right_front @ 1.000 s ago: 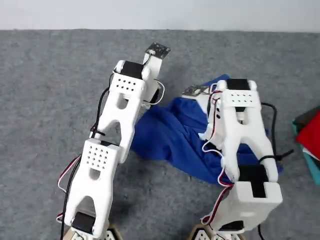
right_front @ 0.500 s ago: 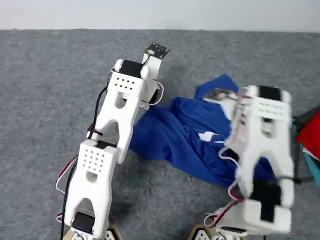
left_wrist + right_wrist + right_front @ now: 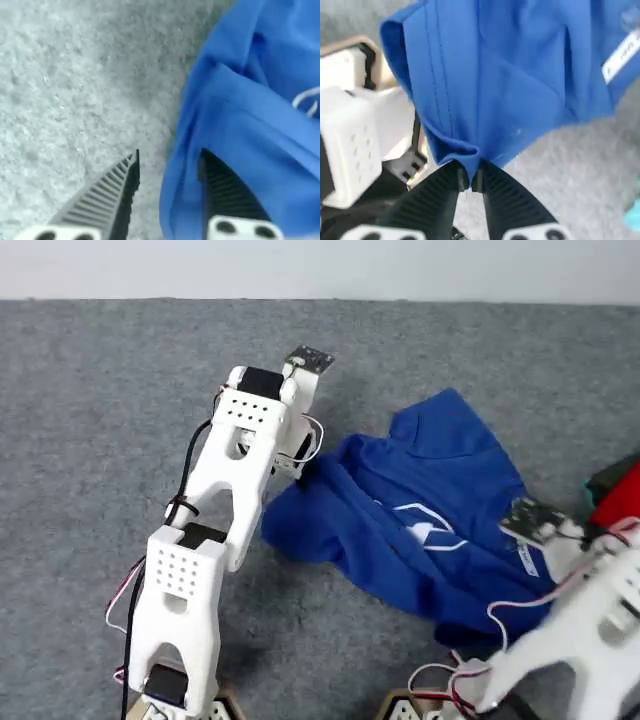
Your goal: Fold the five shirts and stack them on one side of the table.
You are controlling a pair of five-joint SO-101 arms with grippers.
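Centre-right of the grey tabletop (image 3: 100, 440): one blue shirt (image 3: 430, 510), unfolded and rumpled, white chest print facing up, one sleeve lying toward the far side. It is well wrinkled along its left and near edges.

Left edge of the shirt: left hand (image 3: 169, 157), jaws apart. One finger stands over bare tabletop, the other against a rolled fold of blue cloth. Nothing is gripped.

Near right corner of the shirt: right hand (image 3: 470, 176), jaws pinched together on a tuck of the hem, with creases running away from the pinch.

Right edge of the tabletop: other shirts (image 3: 620, 502) in red, dark and teal, cut off by the frame. Whether they are folded cannot be told.

Step in hand, as judged: spreading the blue shirt flat ahead of its first fold. No fold is made yet.

Next move, as judged: the left hand should close on the edge fold it straddles, taking one layer if possible. Both hands should then draw apart to tension the cloth and lay it flat. Pulling against the right hand's small pinch may let the hem slip free.
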